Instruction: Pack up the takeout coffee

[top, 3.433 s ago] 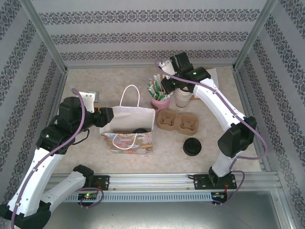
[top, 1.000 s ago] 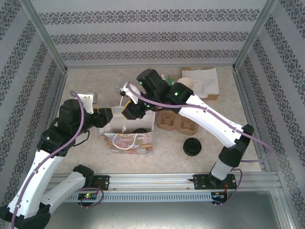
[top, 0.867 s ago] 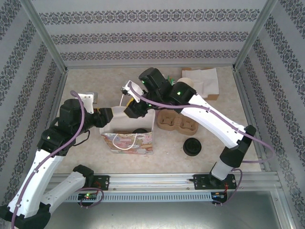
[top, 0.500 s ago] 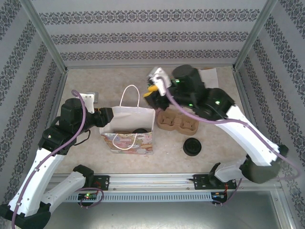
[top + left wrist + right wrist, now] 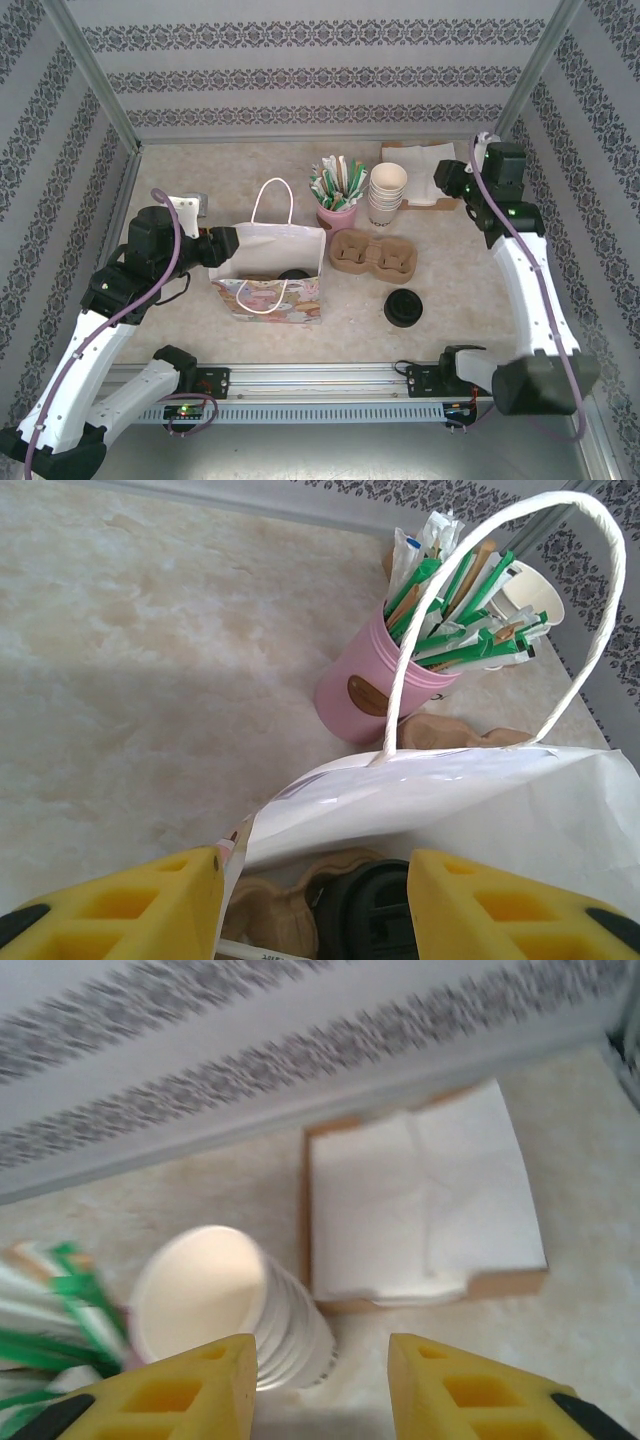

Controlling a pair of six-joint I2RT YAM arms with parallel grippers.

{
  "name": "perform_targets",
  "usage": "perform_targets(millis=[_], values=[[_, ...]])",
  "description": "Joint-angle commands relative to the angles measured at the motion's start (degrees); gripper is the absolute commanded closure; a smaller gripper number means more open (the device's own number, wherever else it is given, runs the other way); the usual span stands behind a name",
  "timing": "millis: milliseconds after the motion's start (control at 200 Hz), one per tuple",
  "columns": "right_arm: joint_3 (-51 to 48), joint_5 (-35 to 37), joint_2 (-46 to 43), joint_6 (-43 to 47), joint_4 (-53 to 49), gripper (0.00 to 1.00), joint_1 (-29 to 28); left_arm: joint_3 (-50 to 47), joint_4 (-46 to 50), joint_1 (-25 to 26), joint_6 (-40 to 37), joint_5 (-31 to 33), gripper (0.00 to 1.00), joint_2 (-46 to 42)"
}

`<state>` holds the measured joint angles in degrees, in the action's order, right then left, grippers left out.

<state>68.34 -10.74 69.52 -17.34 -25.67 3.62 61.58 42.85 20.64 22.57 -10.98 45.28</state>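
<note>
1. at the bag's left end, the left pincer [image 5: 315, 868] has its yellow fingers part spread, with the open mouth between them. i cannot tell whether they press on the paper or merely brace it. the placing looks meant to keep the bag [image 5: 270, 262] upright and its mouth wide.
2. down inside the bag sits the coffee [image 5: 365, 920], black lid up, set in a brown tray [image 5: 268, 920]. its cup wall is hidden, so i cannot say how firmly it is seated. from above, the lid shows low between the bag's walls.
3. over the far right corner of the worktop [image 5: 230, 180], the right pincer [image 5: 320, 1355] is released, with nothing between its fingers. below it lie the napkins [image 5: 420, 1200] and, just beside them, the cups [image 5: 215, 1300]. by my judgement it is there either to stay clear of the bag or to fetch a napkin.
4. right of the bag stand the pot [image 5: 337, 205] of green-wrapped sticks, a spare tray [image 5: 373, 255] and the lids [image 5: 403, 307], all well apart from both pincers.
5. with the coffee lying in the bag, the main step looks done. the risk i see is that the thin paper slumps or tips if the left pincer draws off carelessly, so a slow, straight pull away would suit.
</note>
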Motion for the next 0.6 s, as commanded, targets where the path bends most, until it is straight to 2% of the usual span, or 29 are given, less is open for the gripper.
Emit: perform_targets(millis=[0,120,265,440,595], values=[[-1.94,-6.18,4.57,-4.15,7.06,0.59,4.25,-0.49,0.34,0.71,-0.2,-1.34,0.48,-0.54],[0.94,-6.01,12.69,0.03,8.67,0.56,6.39,-0.74,0.31,0.68,0.34,-1.71,0.48,-0.19],[11.38,-4.65,25.2,8.69,3.71,0.51,7.24,-1.06,0.04,0.74,0.09,-3.23,0.48,0.74],[23.17,-5.54,37.69,7.1,-0.07,0.51,9.63,-1.02,-0.08,0.71,-0.8,-4.24,0.47,0.62],[31.46,-2.41,45.28,5.96,-3.17,0.5,9.82,-1.66,0.03,0.73,-1.43,-3.54,0.47,0.01]])
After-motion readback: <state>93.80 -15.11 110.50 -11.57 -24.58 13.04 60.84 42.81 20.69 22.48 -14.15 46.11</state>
